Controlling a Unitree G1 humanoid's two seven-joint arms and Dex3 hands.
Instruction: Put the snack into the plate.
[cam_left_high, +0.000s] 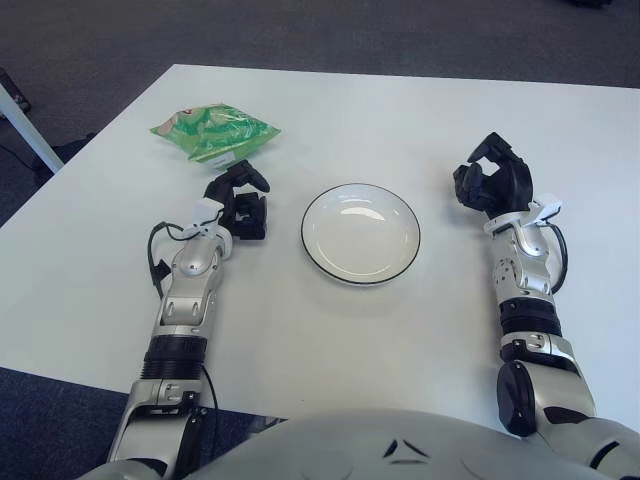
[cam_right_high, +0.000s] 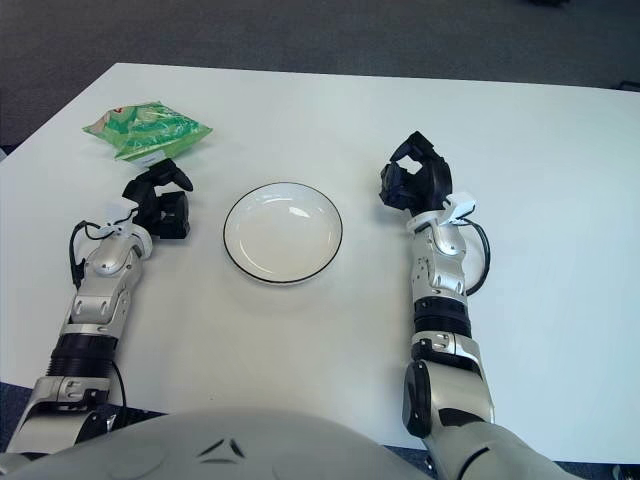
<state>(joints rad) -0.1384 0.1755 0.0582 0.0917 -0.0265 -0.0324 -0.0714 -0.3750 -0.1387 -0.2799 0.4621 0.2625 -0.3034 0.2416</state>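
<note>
Item 1, white table (cam_left_high: 330, 110): it is filling most of both views and is carrying everything listed below; dark carpet is showing beyond its far edge.

Item 2, robot arms: two silver forearms are reaching forward over the tabletop from the bottom of the views, one on either side of the plate.

Item 3, plate (cam_left_high: 361, 234): a white round dish with a thin dark rim is sitting near the table's middle, between the two hands and touching neither. Nothing is lying in it.

Item 4, snack (cam_left_high: 215, 132): a green crinkled bag is lying flat on the table toward the far left, well apart from the plate and outside it. A white label is showing at its near edge.

Item 5, left hand (cam_left_high: 239, 205): it is showing just on the near side of the snack and to the left of the plate. Its black fingers are sitting loosely curled and are gripping nothing; a small gap is separating them from the bag.

Item 6, right hand (cam_left_high: 492, 179): it is showing to the right of the plate, fingers loosely curled, with nothing in them.
</note>
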